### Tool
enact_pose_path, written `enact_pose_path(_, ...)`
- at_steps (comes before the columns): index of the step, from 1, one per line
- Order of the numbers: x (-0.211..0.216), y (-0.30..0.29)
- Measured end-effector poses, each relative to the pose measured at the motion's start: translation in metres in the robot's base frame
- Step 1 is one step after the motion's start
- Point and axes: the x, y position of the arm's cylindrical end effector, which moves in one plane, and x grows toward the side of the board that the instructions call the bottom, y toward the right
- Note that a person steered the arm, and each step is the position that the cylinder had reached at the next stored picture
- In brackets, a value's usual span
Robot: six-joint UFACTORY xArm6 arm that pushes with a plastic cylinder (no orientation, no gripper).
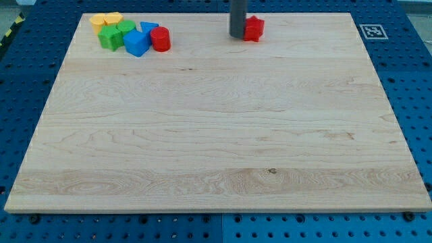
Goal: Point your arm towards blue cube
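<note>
The blue cube [136, 43] sits in a cluster of blocks at the view's top left of the wooden board [216, 135]. A second blue block [148, 28] lies just behind it, and a red cylinder [160, 39] touches its right side. My tip [237, 35] is at the view's top centre, far to the right of the blue cube. It stands right against the left side of a lone red block [254, 28].
Two green blocks [111, 36] [126, 27] and two yellow blocks [99, 20] [113, 17] fill the left of the cluster. A black-and-white marker tag [372, 31] lies off the board's top right corner. Blue pegboard surrounds the board.
</note>
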Motion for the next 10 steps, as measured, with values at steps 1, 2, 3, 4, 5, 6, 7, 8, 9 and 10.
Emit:
enact_pose_path(1, 0.000, 0.035)
enact_pose_path(2, 0.005, 0.050)
enact_pose_path(3, 0.032, 0.034)
enact_pose_path(4, 0.085, -0.007)
enact_pose_path(5, 0.129, -0.064)
enact_pose_path(6, 0.142, -0.145)
enact_pose_path(7, 0.140, -0.230)
enact_pose_path(8, 0.114, -0.270)
enact_pose_path(9, 0.094, -0.275)
enact_pose_path(10, 0.090, -0.274)
